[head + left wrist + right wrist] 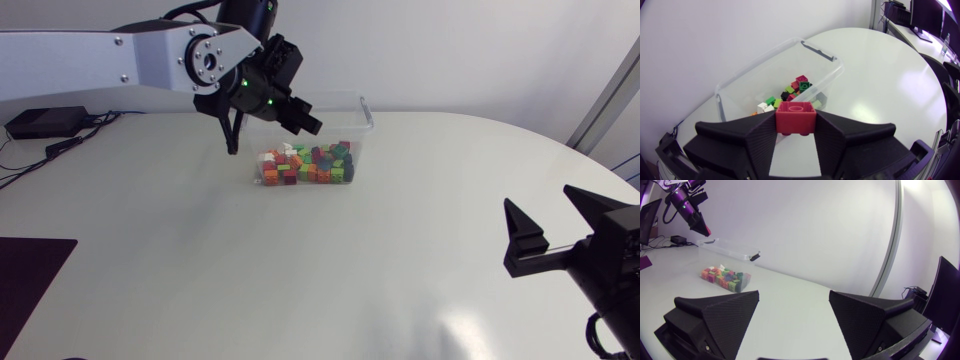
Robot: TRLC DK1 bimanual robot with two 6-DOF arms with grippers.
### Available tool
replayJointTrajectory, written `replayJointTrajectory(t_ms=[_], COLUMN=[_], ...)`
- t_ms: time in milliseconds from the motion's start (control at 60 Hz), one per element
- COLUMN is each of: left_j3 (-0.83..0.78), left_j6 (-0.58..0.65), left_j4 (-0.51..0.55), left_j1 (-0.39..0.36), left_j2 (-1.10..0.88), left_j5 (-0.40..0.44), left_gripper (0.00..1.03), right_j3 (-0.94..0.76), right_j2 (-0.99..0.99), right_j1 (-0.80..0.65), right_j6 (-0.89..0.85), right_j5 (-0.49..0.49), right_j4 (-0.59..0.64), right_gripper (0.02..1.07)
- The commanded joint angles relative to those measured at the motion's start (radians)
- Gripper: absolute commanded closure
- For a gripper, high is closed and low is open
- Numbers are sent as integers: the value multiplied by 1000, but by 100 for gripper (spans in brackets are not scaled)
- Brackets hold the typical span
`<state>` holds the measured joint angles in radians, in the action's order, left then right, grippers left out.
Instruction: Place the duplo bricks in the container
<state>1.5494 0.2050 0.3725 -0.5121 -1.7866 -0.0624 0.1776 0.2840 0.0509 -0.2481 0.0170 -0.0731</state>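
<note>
Nearest, the right gripper (540, 205) gapes wide and empty. Farther off, the left gripper (796, 127) pinches a red brick (796, 115) above the container (832, 62) of bricks (799, 87). If let go too near the wall, it may clip the rim and bounce onto the table (300, 280).

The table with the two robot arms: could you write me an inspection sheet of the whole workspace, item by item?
Surface: white rounded table, glossy, no spills visible.
Job's things: clear plastic container holding a heap of small coloured bricks; one red duplo brick held by the left arm.
Clutter: dark flat mat at the table's edge on the left arm's side.
Grippers: left gripper shut on the red duplo brick, raised near the container; right gripper open, empty, apart from the container.
Cables: black box with black cables at the table's edge.
Surroundings: white walls, computer monitors beyond the table.
</note>
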Motion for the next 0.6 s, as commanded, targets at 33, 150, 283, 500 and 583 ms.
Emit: replayJointTrajectory(t_ms=[33,150,283,500,583], left_j3=[41,90,147,276,333], left_j6=[-18,-21,-26,-41,-52], left_j4=[-30,-55,-70,-96,-95], left_j1=[43,72,84,107,116], left_j2=[-36,-76,-131,-237,-283], left_j5=[-8,-8,-10,-8,-8], left_gripper=[63,63,63,63,63], right_j3=[-55,-110,-168,-182,-181], right_j2=[-37,-103,-200,-276,-281], right_j1=[6,6,4,-2,-14], right_j6=[-8,-14,-17,33,43], right_j5=[9,9,9,38,46], right_j4=[-36,-53,-27,56,56], right_gripper=[6,6,6,7,7])
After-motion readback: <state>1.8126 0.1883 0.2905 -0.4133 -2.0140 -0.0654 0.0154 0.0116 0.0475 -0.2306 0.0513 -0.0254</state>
